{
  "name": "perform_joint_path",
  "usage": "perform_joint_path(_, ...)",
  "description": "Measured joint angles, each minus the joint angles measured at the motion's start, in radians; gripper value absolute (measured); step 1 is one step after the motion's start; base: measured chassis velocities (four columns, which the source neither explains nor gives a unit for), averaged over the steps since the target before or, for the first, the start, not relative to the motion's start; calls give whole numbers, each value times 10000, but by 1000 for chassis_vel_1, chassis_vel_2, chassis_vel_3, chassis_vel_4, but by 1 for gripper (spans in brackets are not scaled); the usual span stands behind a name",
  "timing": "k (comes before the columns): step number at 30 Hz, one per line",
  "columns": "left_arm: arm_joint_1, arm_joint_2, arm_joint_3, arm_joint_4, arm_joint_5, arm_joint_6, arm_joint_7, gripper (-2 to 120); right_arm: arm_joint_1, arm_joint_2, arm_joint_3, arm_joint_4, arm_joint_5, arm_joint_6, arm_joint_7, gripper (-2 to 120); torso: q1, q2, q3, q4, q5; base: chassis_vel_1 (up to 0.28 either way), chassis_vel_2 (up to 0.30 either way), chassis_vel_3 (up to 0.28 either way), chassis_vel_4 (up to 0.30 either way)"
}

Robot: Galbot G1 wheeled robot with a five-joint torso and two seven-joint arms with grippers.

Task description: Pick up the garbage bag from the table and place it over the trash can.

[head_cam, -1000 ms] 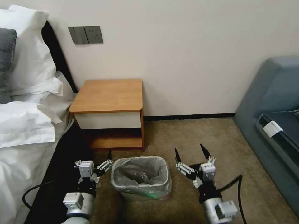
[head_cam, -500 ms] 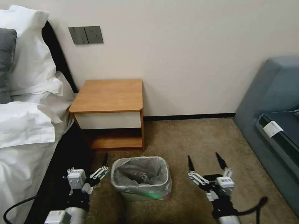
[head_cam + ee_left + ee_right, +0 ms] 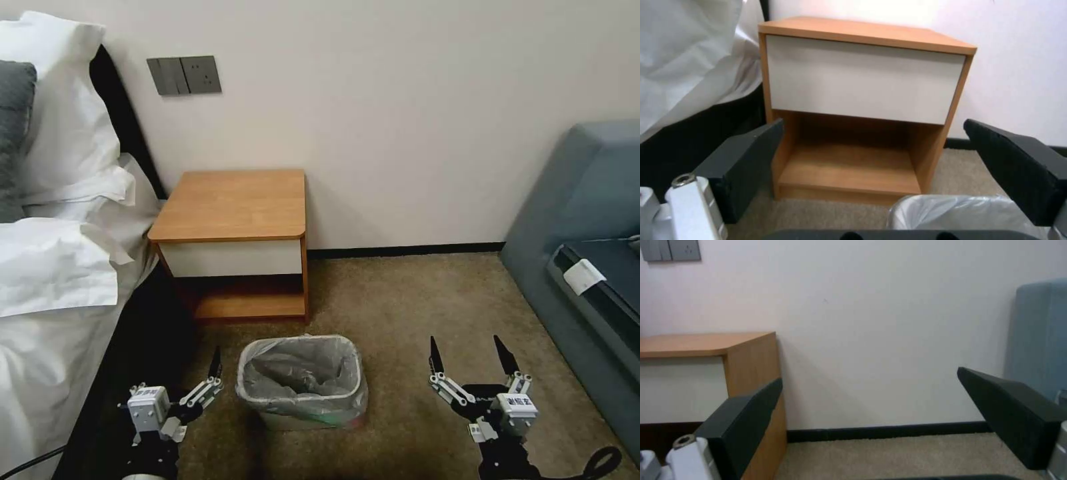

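Above the carpet left of the bin, the left hand [image 3: 190, 393] hangs open and empty. The thin greyish translucent garbage bag [image 3: 301, 377] already lines the small cream plastic trash can [image 3: 303, 419], in front of the orange-brown wooden nightstand [image 3: 233, 203]. The right hand [image 3: 473, 370], also open, should back away without snagging the rim.

Surface [image 3: 233, 203]: orange-brown wood top, white drawer front. Trash can [image 3: 303, 417]: cream plastic. Garbage bag [image 3: 300, 373]: translucent grey, pinkish and green tints at its lower edge. Left gripper [image 3: 193, 373] and right gripper [image 3: 470, 360]: black fingers [image 3: 215, 363], white and black bodies. Carpet [image 3: 400, 300]: mottled olive-brown. Wall [image 3: 400, 100]: off-white, black skirting. Sofa [image 3: 587, 200]: grey-blue.
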Motion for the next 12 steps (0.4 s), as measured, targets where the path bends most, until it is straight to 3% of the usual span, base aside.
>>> perform_joint_path(12, -23, 2, 10, 1, 7, 21, -8, 100, 20, -7, -12, -6, -9, -33, -5, 100, 0, 0, 0, 0, 0, 0, 0, 0, 0)
